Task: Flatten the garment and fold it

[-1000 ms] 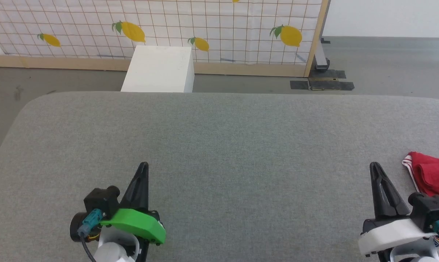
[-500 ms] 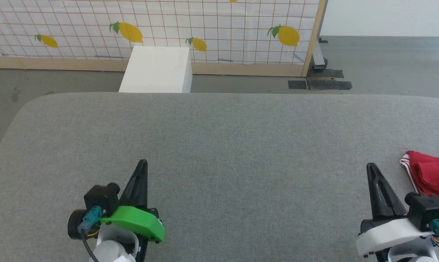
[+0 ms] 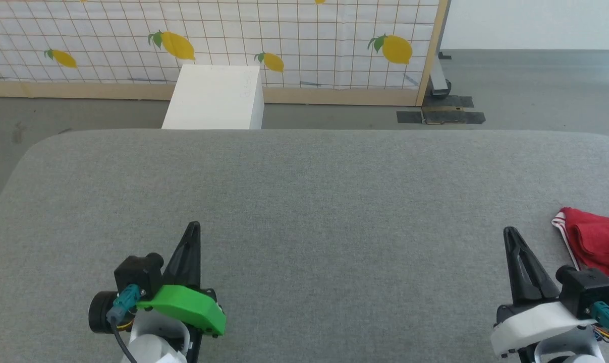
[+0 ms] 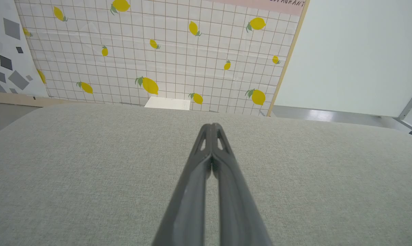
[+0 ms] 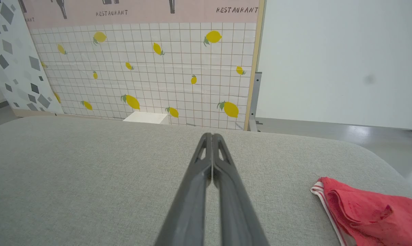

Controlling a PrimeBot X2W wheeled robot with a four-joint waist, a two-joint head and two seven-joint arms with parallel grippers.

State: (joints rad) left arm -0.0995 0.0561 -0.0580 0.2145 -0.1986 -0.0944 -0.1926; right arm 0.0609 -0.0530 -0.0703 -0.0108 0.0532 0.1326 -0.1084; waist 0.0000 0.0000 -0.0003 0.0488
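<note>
Red bunched garment [image 3: 599,239] with red-and-white striped trim, crumpled

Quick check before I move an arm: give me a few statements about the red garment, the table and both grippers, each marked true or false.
1. The garment lies bunched up near the right edge of the grey table. True.
2. The right gripper is shut on the garment. False: it is shut but holds nothing, and it sits just left of the cloth, apart from it.
3. The left gripper is open. False: its two fingers are pressed together over bare table.
4. A white box stands on the floor beyond the table's far edge. True.
</note>
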